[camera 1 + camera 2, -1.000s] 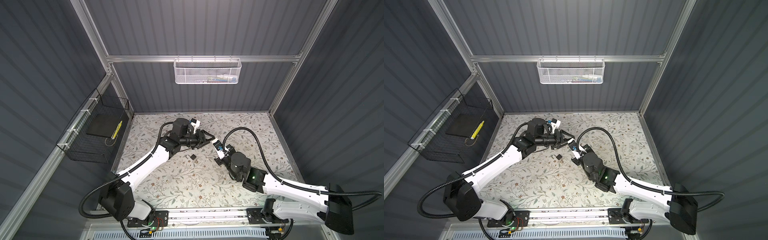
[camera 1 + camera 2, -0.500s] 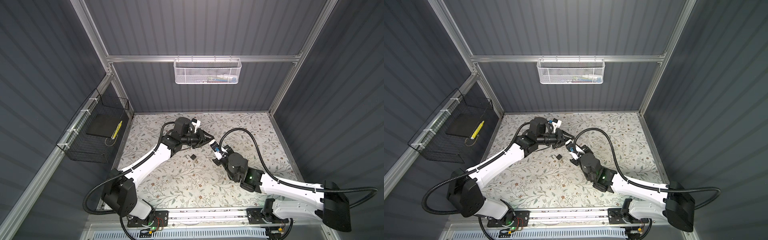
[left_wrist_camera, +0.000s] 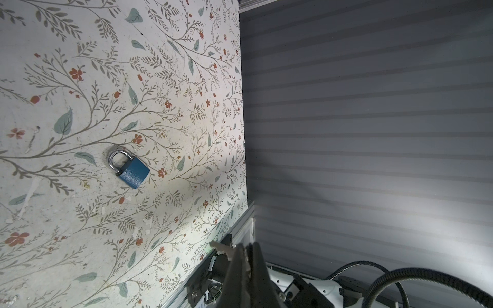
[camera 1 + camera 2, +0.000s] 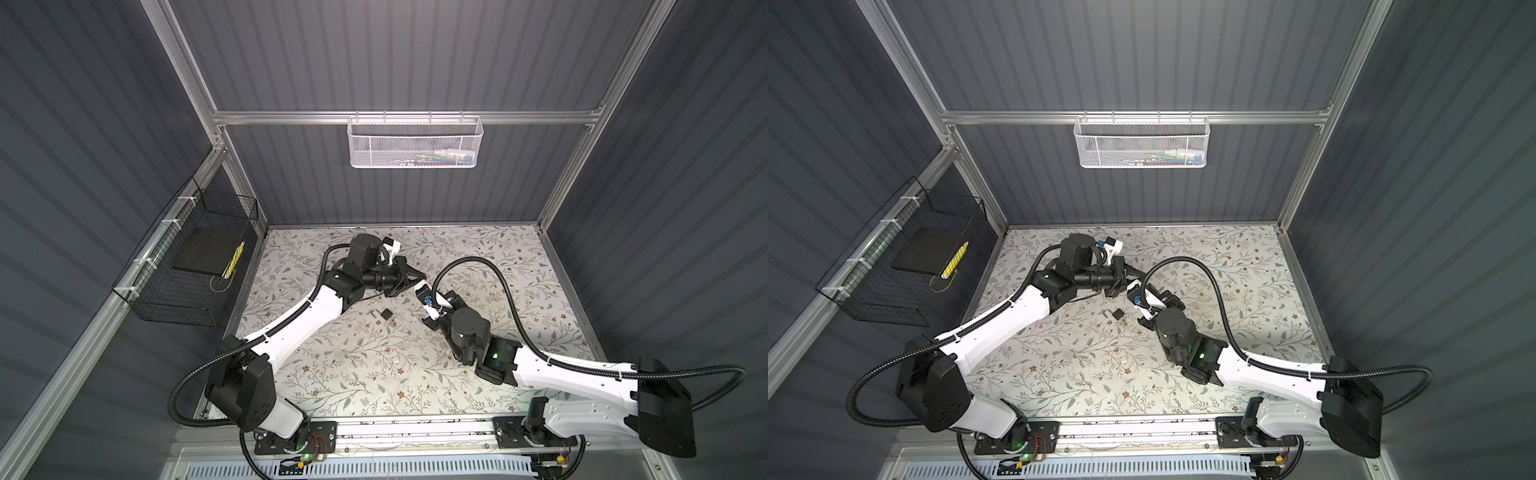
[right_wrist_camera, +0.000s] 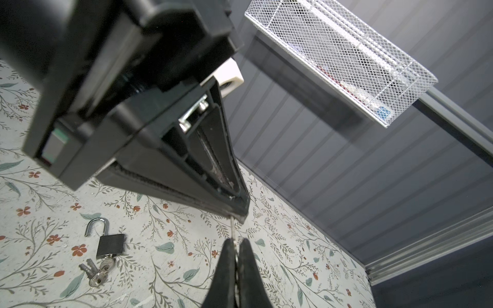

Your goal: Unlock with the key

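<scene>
two grippers meet midair in a handover: left gripper (image 5: 238, 212) and right gripper (image 5: 234, 246) both pinch a thin metal strip (image 5: 232, 230), likely a key. the padlock (image 5: 110, 245) lies open on the table (image 5: 186, 253); next, one must release.

Dark grey ribbed walls (image 4: 395, 62) enclose the work cell on three sides, braced by aluminium posts (image 4: 177, 58) and a cross rail (image 4: 291, 117), as both top views show. A white mesh basket (image 4: 415, 145) hangs from that rail, its small contents too blurred to name. A black wire basket (image 4: 174, 307) is tied to the left wall and holds a dark flat slab (image 4: 203, 253) and a yellow stick (image 4: 235, 259). The tabletop (image 4: 374, 374) wears a pale covering of leaves and red flowers. In the left wrist view, soft light pools low on the wall.
</scene>
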`<move>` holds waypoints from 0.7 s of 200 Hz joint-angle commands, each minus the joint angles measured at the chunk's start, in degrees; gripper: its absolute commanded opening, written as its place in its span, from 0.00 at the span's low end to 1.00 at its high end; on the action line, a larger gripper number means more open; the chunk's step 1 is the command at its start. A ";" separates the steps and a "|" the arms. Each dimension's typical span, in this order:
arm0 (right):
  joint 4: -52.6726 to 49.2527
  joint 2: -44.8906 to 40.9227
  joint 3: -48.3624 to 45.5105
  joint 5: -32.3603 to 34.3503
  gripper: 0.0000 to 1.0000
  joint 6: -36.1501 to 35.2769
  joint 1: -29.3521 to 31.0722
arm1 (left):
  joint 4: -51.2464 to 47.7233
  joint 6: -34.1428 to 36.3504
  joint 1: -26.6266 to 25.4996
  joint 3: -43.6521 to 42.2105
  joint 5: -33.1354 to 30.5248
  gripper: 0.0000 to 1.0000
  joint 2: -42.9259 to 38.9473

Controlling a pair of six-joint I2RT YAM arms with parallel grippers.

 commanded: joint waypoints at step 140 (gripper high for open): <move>-28.21 -15.16 4.57 -35.12 0.30 53.18 -21.43 | -9.37 19.27 1.07 4.61 -9.89 0.00 -1.95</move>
